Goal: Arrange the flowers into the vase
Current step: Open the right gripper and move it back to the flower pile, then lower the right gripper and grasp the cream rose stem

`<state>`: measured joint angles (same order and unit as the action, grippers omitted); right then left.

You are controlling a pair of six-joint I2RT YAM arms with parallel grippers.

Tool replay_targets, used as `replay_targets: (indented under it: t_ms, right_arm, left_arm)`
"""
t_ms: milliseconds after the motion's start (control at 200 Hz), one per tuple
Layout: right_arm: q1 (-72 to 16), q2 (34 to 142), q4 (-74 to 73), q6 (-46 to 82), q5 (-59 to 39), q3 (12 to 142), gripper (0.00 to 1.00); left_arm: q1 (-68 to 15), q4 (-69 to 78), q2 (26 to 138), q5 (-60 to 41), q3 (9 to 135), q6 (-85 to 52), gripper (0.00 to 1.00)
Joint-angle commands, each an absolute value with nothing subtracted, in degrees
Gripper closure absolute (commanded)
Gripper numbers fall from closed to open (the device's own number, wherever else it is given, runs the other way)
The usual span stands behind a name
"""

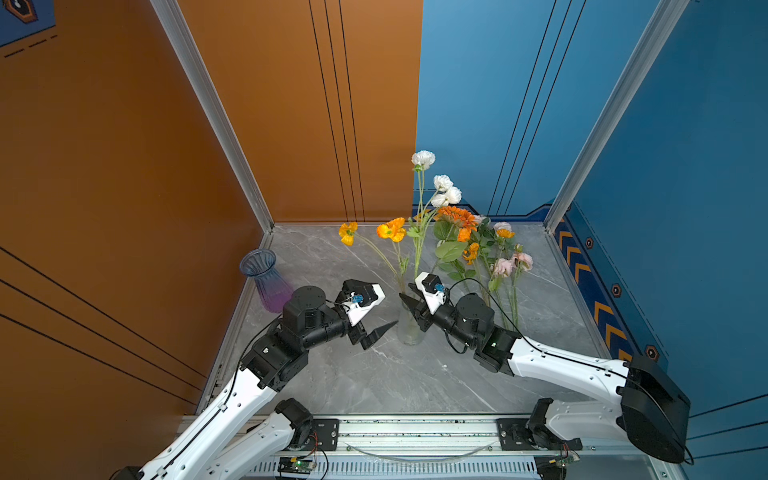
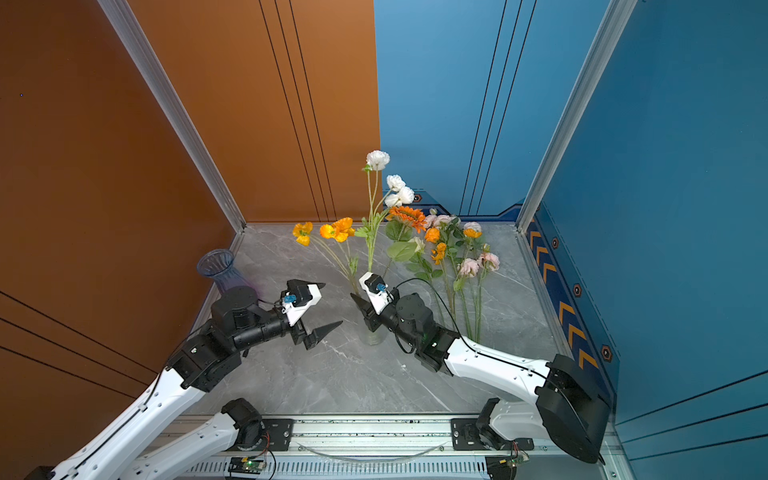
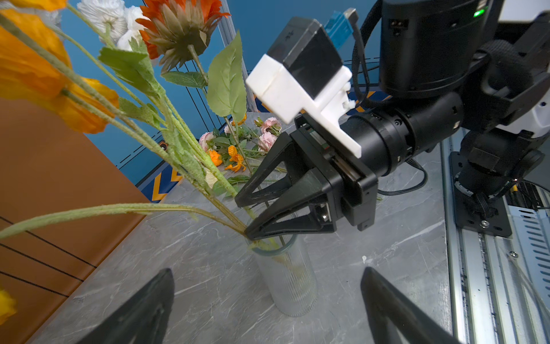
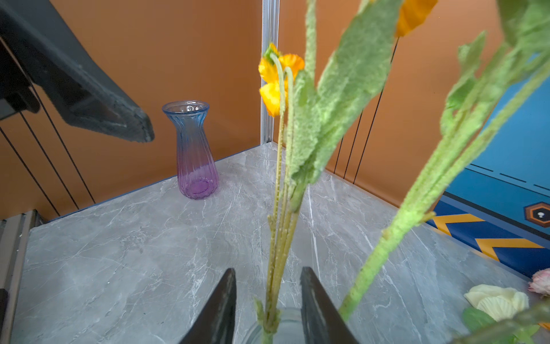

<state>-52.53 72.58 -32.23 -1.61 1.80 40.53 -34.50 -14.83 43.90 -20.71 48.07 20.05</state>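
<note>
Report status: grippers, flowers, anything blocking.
Left gripper open, empty. Right gripper open around stems at clear vase rim. More flowers lying on table. Nothing blocking.

Bright, even light, faint shadows; wrist views blur the nearest flowers (image 4: pixel 351 89) and bend edges.

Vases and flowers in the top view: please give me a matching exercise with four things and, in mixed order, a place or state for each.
Things:
1. clear ribbed vase
2. blue-purple vase
3. pink flowers
4. left gripper

Places or states:
a. lying on the table
b. jaws open, holding nothing
c. holds several flower stems
d. empty, beside the orange wall

Pairs: 1-c, 2-d, 3-a, 4-b
</note>
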Motion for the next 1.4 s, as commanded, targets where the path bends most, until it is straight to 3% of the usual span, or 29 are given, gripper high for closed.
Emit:
replay_targets:
  t_ms: [0,320,536,736,846,966,1046,1196,1391]
  right_arm:
    - [-52.94,69.36,-28.8,-2.15,2.63,40.33,0.59]
    - [-53.24,57.15,-14.38,-0.67,3.35,40.6,0.26]
    - [-52.8,47.99,-1.03,3.75,9.91,40.1,0.23]
    - [-46.47,42.44,11.36,12.03,19.21,38.53,0.35]
    - [-36.79,43.78,17.02,19.94,18.1,38.22,0.37]
    - [-23.4,52.92,19.72,24.04,3.03,40.36,0.41]
    - [-19.06,61.84,21.68,22.25,-4.29,44.43,0.43]
    - [-17.62,76.33,23.99,15.56,-4.99,51.16,0.51]
    - [-16.61,87.16,21.84,13.69,-2.7,55.68,0.62]
  left_arm:
    - [-34.09,-14.42,44.1,-22.83,47.8,19.42,0.02]
    - [-36.68,-14.04,45.94,-23.65,47.93,18.97,0.02]
    - [-40.28,-11.43,46.03,-20.82,47.43,19.54,0.02]
    - [-46.77,-12.29,51.57,-17.87,52.88,21.73,0.02]
    - [-51.82,-16.26,56.02,-14.91,58.21,26.12,0.02]
    - [-55.81,-20.3,61.31,-12.8,62.3,30.12,0.02]
    - [-56.26,-19.96,63.41,-13.63,61.29,29.68,0.02]
    - [-58.09,-18.29,63.84,-9.91,58.05,28.04,0.02]
    - [-58.57,-17.55,62.77,-8.52,56.56,27.93,0.02]
